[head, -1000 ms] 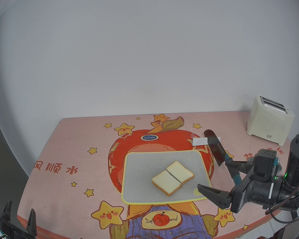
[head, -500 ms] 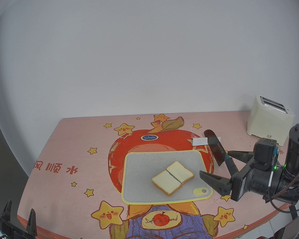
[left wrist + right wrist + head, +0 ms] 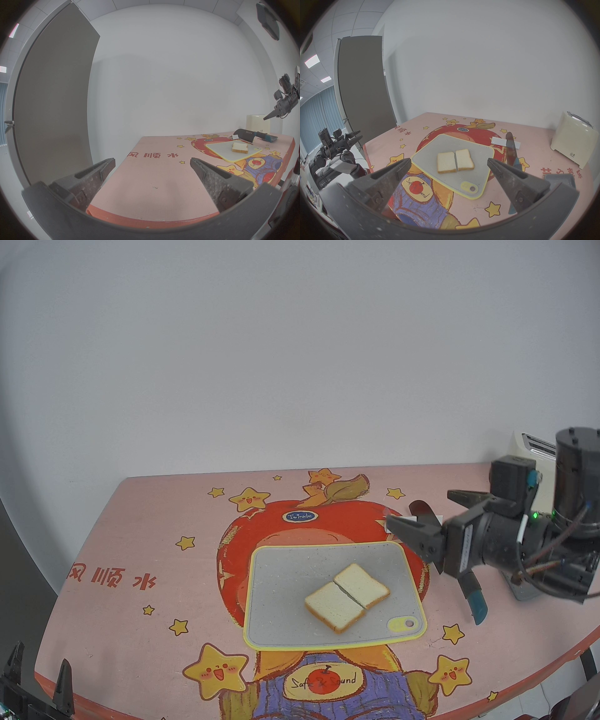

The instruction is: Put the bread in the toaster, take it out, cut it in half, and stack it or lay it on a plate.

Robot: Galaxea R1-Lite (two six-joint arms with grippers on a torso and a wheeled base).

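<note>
The bread [image 3: 347, 596] lies cut into two halves side by side on the grey cutting board [image 3: 281, 577] with a yellow rim; the right wrist view has the same bread [image 3: 455, 161] on the board [image 3: 484, 153]. My right gripper [image 3: 420, 509] hangs open and empty above the table, right of the board and over the knife [image 3: 472, 596]. The knife's dark blade is partly hidden behind the gripper. The cream toaster [image 3: 531, 443] stands at the back right, mostly behind the right arm. My left gripper [image 3: 153, 164] is open, low off the table's front left corner.
A small white card [image 3: 505, 142] lies by the knife blade [image 3: 511, 147]. The toaster [image 3: 578, 139] sits near the table's right edge. Wide bare tabletop [image 3: 156, 540] stretches left of the board. A plain wall runs behind the table.
My right arm has risen and swung from near the table's front right edge back toward the toaster. Its gripper stayed open. The bread and knife have not moved.
</note>
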